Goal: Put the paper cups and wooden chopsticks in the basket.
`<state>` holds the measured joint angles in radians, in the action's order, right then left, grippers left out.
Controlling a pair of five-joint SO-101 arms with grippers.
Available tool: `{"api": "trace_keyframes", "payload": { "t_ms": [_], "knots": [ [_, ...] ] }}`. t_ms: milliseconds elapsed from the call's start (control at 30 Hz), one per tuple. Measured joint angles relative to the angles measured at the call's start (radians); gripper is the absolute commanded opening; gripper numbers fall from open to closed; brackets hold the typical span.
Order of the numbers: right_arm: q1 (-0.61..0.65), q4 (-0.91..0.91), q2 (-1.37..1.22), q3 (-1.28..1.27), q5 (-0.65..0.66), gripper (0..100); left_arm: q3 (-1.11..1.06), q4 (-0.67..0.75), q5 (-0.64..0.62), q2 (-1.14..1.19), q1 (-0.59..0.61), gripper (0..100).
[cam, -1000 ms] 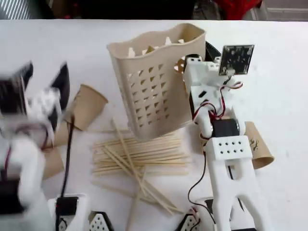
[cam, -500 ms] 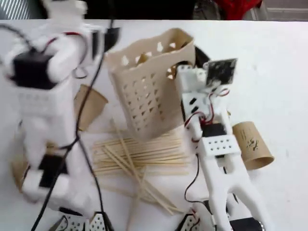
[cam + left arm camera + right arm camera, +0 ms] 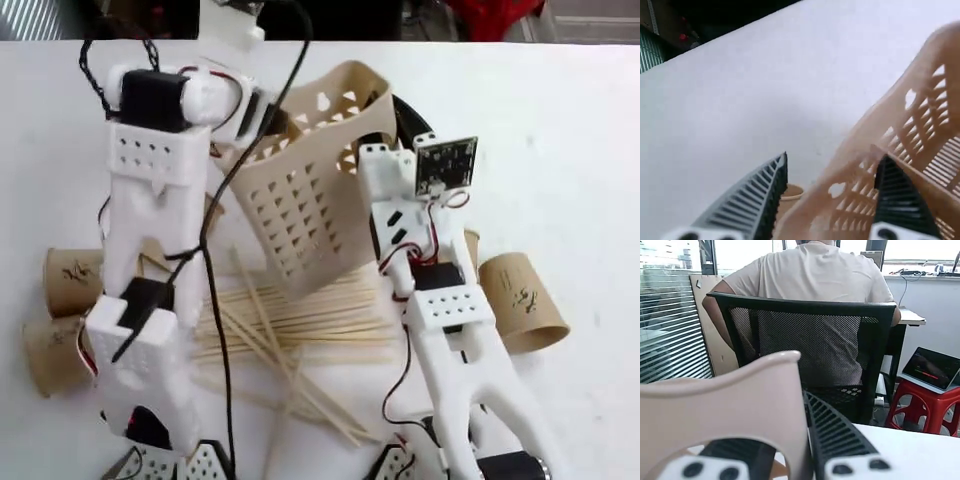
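Both arms rise from bases at the near edge of the tabletop (image 3: 580,150) and stretch away toward the basket (image 3: 305,190), which stands tilted between them. The left arm (image 3: 150,250) runs up the left side with its elbow raised, and the left gripper (image 3: 255,108) is turned in at the basket's upper left rim. The right arm (image 3: 450,330) runs up the right side, with the right gripper (image 3: 385,150) at the rim's right edge.

In the left wrist view the left gripper (image 3: 835,159) is spread wide. One finger is outside the basket (image 3: 910,115) and the other inside, and the perforated wall passes between them unclamped. The rim of a cup (image 3: 790,192) shows on the tabletop beneath the outer finger.

In the right wrist view the right gripper (image 3: 790,410) pinches the basket's rim (image 3: 740,390), with the wall held between its fingers. Beyond it stand a black mesh office chair (image 3: 805,340) and a red stool (image 3: 920,400).

The wooden chopsticks (image 3: 300,325) lie in a loose heap on the tabletop between the arms, with the basket's lower corner at the heap's far edge. Two left paper cups (image 3: 68,280) lie on their sides just beside the left arm. The right paper cup (image 3: 522,300) lies on its side beside the right arm, and a partly hidden cup (image 3: 470,245) is just behind that arm. All of these are outside the basket.
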<state>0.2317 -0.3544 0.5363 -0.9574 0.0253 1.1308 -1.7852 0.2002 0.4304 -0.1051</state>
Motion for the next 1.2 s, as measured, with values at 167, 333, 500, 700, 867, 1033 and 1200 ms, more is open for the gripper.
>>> {"api": "trace_keyframes", "payload": {
  "t_ms": [167,333,500,700,867,1033,1200],
  "knots": [
    [0.005,0.072,0.000,0.054,0.000,1.5,-0.106,0.009,0.098,0.002,0.000,24],
    [0.008,0.129,-0.005,0.075,0.000,1.5,-0.209,0.081,0.180,-0.002,-0.008,10],
    [0.009,0.130,-0.011,0.074,0.002,1.5,-0.295,0.172,0.226,-0.008,-0.015,2],
    [0.003,0.140,-0.011,0.074,0.008,1.5,-0.318,0.221,0.235,-0.020,-0.018,2],
    [-0.008,0.146,-0.011,0.072,0.008,1.6,-0.319,0.232,0.236,-0.018,-0.018,2],
    [-0.028,0.252,-0.009,0.068,0.008,11.1,-0.328,0.232,0.232,0.000,-0.020,2],
    [-0.029,0.353,-0.006,0.068,0.008,14.6,-0.330,0.198,0.169,0.002,-0.021,2]
  ]
}}
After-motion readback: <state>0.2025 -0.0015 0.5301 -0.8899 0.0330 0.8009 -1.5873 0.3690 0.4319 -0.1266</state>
